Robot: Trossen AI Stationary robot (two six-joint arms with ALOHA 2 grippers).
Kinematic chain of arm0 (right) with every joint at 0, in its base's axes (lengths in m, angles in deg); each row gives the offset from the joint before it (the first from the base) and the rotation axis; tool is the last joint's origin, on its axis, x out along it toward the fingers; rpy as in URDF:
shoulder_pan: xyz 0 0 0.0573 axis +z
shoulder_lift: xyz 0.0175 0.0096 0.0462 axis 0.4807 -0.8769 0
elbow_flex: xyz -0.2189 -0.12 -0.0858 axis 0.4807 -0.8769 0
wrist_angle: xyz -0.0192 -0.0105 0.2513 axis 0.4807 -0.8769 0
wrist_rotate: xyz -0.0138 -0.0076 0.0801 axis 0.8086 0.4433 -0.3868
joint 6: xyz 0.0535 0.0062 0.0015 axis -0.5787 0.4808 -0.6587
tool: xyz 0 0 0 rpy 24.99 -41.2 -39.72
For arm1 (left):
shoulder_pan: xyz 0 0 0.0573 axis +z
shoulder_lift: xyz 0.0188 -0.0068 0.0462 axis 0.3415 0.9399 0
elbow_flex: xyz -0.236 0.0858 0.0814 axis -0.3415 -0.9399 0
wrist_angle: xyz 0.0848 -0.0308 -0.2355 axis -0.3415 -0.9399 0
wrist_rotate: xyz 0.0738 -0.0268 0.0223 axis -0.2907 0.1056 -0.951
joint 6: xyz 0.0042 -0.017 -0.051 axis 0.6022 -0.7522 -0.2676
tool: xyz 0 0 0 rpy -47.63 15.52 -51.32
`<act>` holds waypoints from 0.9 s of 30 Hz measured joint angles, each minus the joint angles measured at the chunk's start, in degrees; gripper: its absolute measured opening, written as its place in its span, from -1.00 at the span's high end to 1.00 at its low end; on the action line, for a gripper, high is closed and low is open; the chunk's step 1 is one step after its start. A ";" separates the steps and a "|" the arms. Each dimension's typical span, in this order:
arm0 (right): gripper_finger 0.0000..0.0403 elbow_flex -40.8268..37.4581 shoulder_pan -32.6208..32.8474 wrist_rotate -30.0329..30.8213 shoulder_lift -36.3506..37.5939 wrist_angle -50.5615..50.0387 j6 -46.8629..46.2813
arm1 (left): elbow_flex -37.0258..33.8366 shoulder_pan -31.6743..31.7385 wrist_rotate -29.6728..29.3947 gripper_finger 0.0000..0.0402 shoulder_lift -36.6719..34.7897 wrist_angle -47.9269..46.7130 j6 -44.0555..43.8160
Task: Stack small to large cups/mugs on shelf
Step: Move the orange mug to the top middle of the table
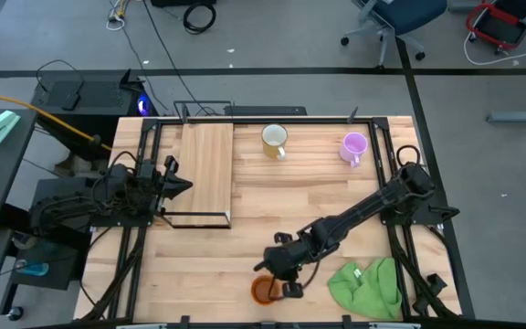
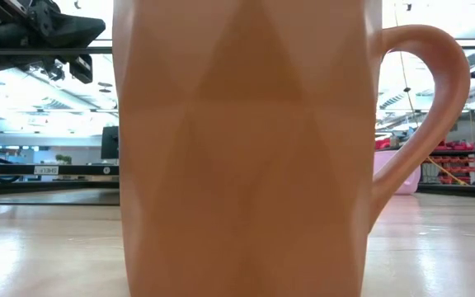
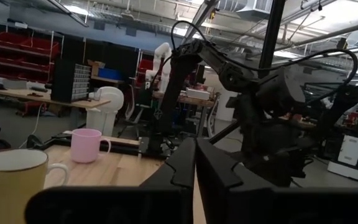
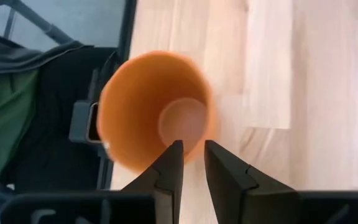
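The orange mug stands upright near the table's front edge and fills the low view, its handle free. My right gripper is over its rim, open by a narrow gap. One finger is over the inside and one is outside the wall nearest the arm. The mustard-yellow mug and the purple mug stand on the table at the far side. The shelf stands at the far left. My left gripper waits shut beside it. My right gripper slants down onto the orange mug's rim, with the wall between its two fingers. Whether the fingers touch the wall I cannot tell.
A crumpled green cloth lies at the front right, close to the orange mug. Black frame rails run along the table's sides. Bare wood lies between the shelf and the two far mugs.
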 joint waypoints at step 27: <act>0.64 0.00 -0.43 -3.05 -3.48 2.25 -1.30 | 0.00 0.01 0.02 0.93 0.26 -0.76 -0.32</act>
